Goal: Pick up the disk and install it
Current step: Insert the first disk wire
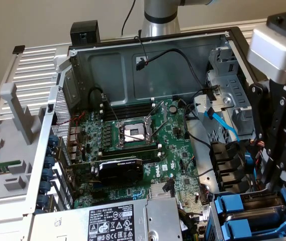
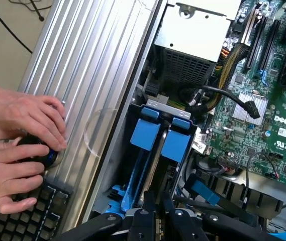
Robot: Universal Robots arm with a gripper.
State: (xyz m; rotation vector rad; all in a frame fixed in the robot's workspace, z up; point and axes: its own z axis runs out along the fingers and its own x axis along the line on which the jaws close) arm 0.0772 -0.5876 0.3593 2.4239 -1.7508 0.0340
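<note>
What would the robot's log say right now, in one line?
gripper: shut on disk | disk: edge-on at drive bay, beside other blue carrier

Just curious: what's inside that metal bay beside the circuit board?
Two blue-fronted carriers stand side by side; the gripper covers part of them, and deeper inside cannot be seen.

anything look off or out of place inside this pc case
The CPU socket sits bare, with no cooler and its levers raised. A black cable dangles unplugged against the case wall, and a blue cable trails loose by the drive cage. No damage shows.
</note>
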